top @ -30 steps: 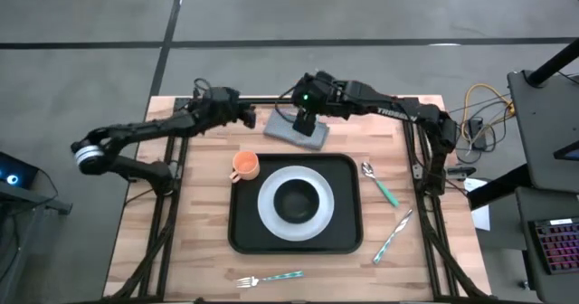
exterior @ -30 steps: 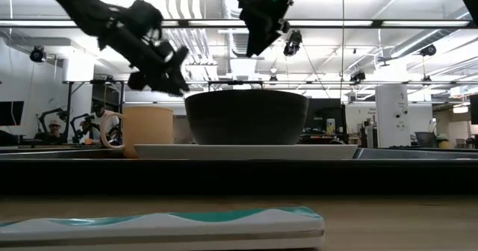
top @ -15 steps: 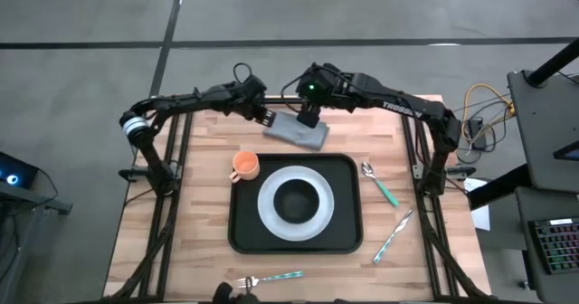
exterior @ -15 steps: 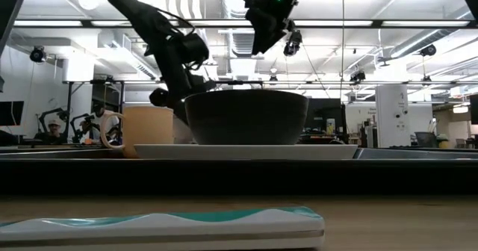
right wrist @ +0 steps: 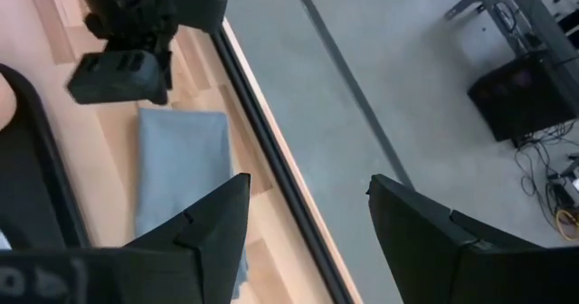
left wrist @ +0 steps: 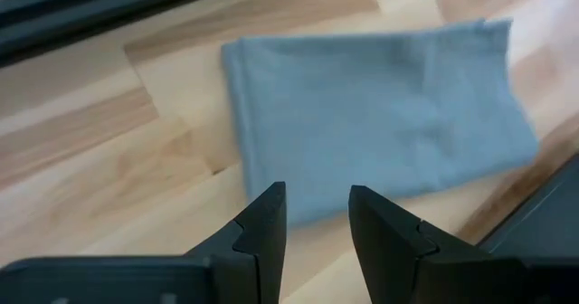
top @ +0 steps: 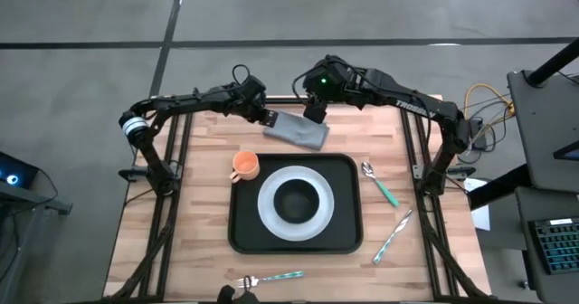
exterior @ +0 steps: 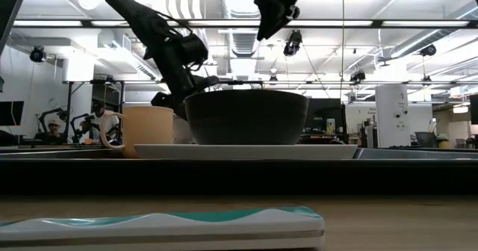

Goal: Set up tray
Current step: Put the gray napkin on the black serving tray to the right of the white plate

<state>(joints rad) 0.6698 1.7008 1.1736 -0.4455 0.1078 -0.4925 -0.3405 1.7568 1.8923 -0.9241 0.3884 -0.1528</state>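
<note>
The black tray (top: 237,241) lies mid-table and carries a white plate (top: 269,215) with a dark bowl (top: 296,200) on it. An orange mug (top: 244,166) stands at the tray's far left corner. A grey folded napkin (top: 300,130) lies flat on the wood beyond the tray. My left gripper (top: 269,118) is low at the napkin's left end, open, its fingers (left wrist: 270,215) above the napkin's edge (left wrist: 308,212). My right gripper (top: 314,109) hangs open high above the napkin (right wrist: 181,168). My left gripper (left wrist: 312,218) comes at the napkin's left end slanting down from the table's left. I cannot tell whether its fingers touch the cloth. The napkin lies flat on the table.
A teal-handled spoon (top: 380,185) and a knife (top: 392,236) lie right of the tray. A fork (top: 269,278) lies near the table's near edge, its handle (exterior: 164,225) close in the low view. Bare wood shows left of the tray.
My left gripper swung from the table's left toward the napkin and came down to its left end, then stayed there. My right gripper rose higher above the napkin and drew back toward the far edge. The napkin stayed where it was.
</note>
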